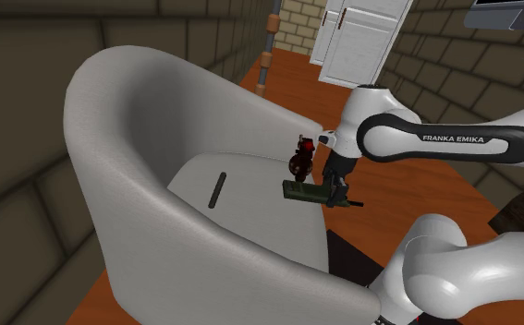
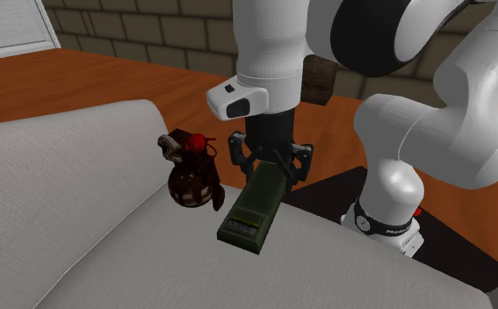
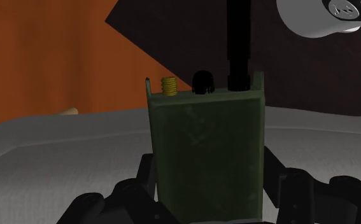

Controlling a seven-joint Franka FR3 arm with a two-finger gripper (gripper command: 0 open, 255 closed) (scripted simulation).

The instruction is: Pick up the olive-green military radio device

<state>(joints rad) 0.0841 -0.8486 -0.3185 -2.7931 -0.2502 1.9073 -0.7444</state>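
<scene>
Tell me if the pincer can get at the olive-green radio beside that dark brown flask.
Probably yes: the black pincer straddles the olive-green box-shaped radio on the grey armchair, fingers against its sides. The dark brown, red-capped flask stands beside it, clear of the fingers.

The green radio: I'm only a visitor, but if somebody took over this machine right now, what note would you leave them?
Claw: shut on the upper end of the olive-green radio.
Radio: tilted over the edge of the pale armchair. A dark brown, red-topped object sits close beside it.
Done: the grasp is made.
Left: lift the radio clear. I cannot tell whether its lower end touches the chair. Going straight up is probably safest, so the neighbouring object is not knocked.
</scene>
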